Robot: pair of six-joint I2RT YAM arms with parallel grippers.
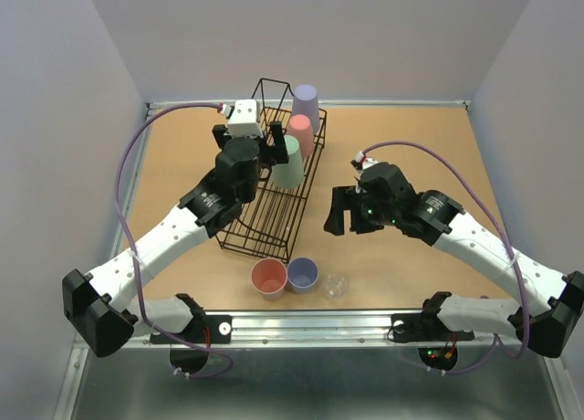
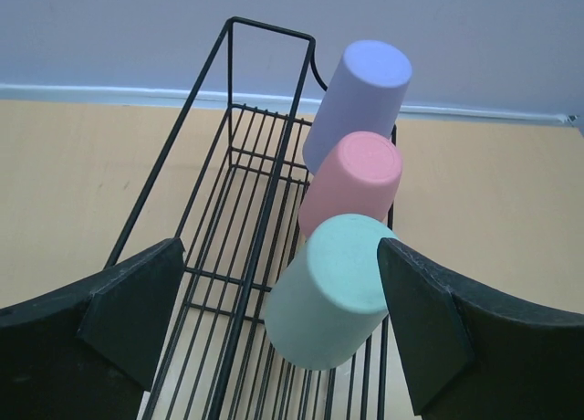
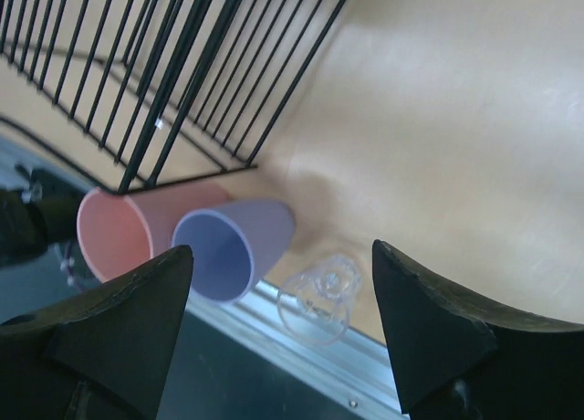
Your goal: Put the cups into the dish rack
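Observation:
The black wire dish rack lies mid-table, and three cups rest tilted, bottoms up, in a row along its right side: lavender, pink and mint green. My left gripper is open over the rack. In the left wrist view the mint cup lies between the spread fingers, by the right fingertip. Three more cups stand by the front edge: pink, lavender and clear. My right gripper hangs open and empty above them. The clear cup shows between its fingers.
Grey walls close in the table at the back and both sides. A metal rail runs along the front edge just in front of the three standing cups. The rack's left lane holds nothing. Bare wood lies right of the rack.

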